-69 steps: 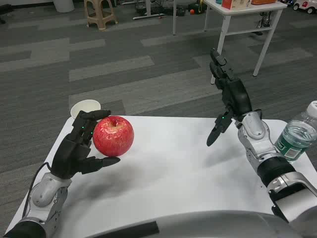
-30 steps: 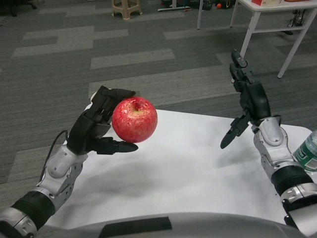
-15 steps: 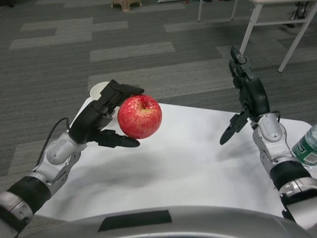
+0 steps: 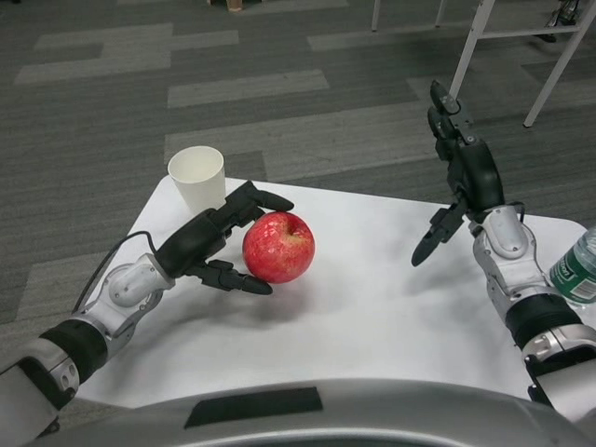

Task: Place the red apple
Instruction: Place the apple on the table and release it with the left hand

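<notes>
Head view. The left arm reaches in from the near left corner of the worktop [image 4: 372,317], forearm low and angled toward the far side. The left robot hand [image 4: 216,244] lies on its side with the palm turned to the right, and it grips the red apple [image 4: 278,247]: upper fingers curve over the apple's far left shoulder, while the thumb runs under its near left side. The apple is held between the fingertips and thumb tip, clear of the palm, stem dimple up, in the left half of the worktop, nearer the far edge than the near one. A shadow lies just beneath it; whether it touches the surface or hangs barely above it cannot be told.

The right arm comes up from the near right corner, forearm raised steeply. The right robot hand [image 4: 461,177] stands upright above the far right part of the worktop, fingers stretched upward past the far edge, thumb pointing down and to the left. Its fingers are apart and nothing is in it. It is well apart from the apple.

A white paper cup [image 4: 197,177] stands upright at the far left corner, just beyond the left robot hand's fingers. A plastic water bottle [image 4: 579,270] with a green label stands at the right edge, partly cut off by the frame.
</notes>
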Tool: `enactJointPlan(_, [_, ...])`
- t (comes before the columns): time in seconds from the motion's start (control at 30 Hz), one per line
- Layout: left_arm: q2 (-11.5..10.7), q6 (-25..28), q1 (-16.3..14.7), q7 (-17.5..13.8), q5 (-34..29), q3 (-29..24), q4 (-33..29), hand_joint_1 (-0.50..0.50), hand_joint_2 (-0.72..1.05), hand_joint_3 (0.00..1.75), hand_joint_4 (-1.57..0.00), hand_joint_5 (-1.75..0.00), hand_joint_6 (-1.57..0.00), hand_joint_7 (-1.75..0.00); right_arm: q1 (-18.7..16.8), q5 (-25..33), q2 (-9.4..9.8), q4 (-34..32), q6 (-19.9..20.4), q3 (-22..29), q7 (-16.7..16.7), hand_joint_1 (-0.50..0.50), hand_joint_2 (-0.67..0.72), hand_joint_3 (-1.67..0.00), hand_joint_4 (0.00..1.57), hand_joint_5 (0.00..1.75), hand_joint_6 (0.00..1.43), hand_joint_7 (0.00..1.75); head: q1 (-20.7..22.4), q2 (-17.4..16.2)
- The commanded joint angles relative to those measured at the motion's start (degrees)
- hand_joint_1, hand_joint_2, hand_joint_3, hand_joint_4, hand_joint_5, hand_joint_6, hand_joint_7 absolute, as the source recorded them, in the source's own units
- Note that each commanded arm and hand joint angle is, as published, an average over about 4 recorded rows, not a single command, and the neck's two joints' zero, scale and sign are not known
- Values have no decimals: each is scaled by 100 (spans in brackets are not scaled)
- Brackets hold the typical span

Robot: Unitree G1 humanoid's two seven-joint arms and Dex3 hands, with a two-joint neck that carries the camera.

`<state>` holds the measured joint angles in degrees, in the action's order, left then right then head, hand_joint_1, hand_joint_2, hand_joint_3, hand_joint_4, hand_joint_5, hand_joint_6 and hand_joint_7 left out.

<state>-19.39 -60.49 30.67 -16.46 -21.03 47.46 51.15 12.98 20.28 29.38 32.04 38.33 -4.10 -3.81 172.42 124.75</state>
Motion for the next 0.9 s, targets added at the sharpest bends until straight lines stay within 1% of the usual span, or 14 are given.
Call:
enactJointPlan(0.03, [-30,10,141,-37,-59,216,246,-32,105,0,-26,-175,-34,-140,56,28,15,39,25,-43,16,-42,72,0,0,0,0,3,-1,-10])
enactJointPlan(0.1, [-32,13,152,-50,-61,275,316,-32,105,0,-26,-175,-34,-140,56,28,15,39,25,-54,21,-42,72,0,0,0,0,0,-4,-18])
enactJointPlan(0.17, [-39,17,155,-76,-65,321,358,-32,105,0,-26,-175,-34,-140,56,28,15,39,25,-69,21,-42,71,0,0,0,0,2,2,-26])
enactJointPlan(0.23, [-45,19,152,-105,-67,361,395,-32,105,0,-26,-175,-35,-143,56,28,15,39,25,-82,21,-42,69,0,0,0,0,3,14,-28])
enactJointPlan(0.3, [-48,21,150,-129,-65,383,417,-32,105,0,-24,-175,-37,-147,56,28,15,39,25,-93,21,-42,71,0,0,0,0,5,17,-31])
enactJointPlan(0.33, [-48,24,150,-142,-63,392,426,-32,105,0,-22,-175,-36,-145,56,28,15,39,25,-100,21,-42,69,0,0,0,0,5,17,-35])
enactJointPlan(0.43, [-48,68,137,-219,-48,385,433,-32,105,0,-18,-175,-34,-140,56,28,15,39,25,-117,21,-42,71,0,0,0,0,3,23,-42])
enactJointPlan(0.53, [-56,129,128,-270,-19,370,444,-32,105,0,-15,-175,-34,-140,56,28,15,35,25,-130,21,-42,72,0,0,0,0,3,20,-38])
enactJointPlan(0.6, [-74,155,119,-296,3,370,448,-32,105,0,-15,-175,-32,-138,56,28,15,31,25,-144,21,-42,69,0,0,0,0,3,12,-30])
enactJointPlan(0.63, [-78,175,115,-311,7,370,448,-32,105,0,-14,-175,-30,-133,56,28,15,31,25,-148,21,-42,68,0,0,0,0,2,9,-27])
enactJointPlan(0.67, [-83,195,111,-327,12,370,448,-32,105,0,-13,-175,-28,-127,56,28,15,31,25,-152,21,-42,68,0,0,0,0,3,7,-22])
enactJointPlan(0.73, [-83,305,91,-377,14,361,450,-32,105,0,-9,-175,-23,-112,56,28,10,26,25,-161,21,-42,68,0,0,0,0,5,13,-21])
enactJointPlan(0.8, [-83,426,71,-426,20,352,453,-32,105,0,-7,-175,-18,-103,56,28,6,22,25,-170,23,-42,66,0,0,0,0,5,11,-23])
enactJointPlan(0.9, [-83,503,58,-459,29,348,457,-32,105,0,-1,-175,-16,-93,56,28,6,22,25,-174,29,-42,68,0,0,0,0,5,6,-30])
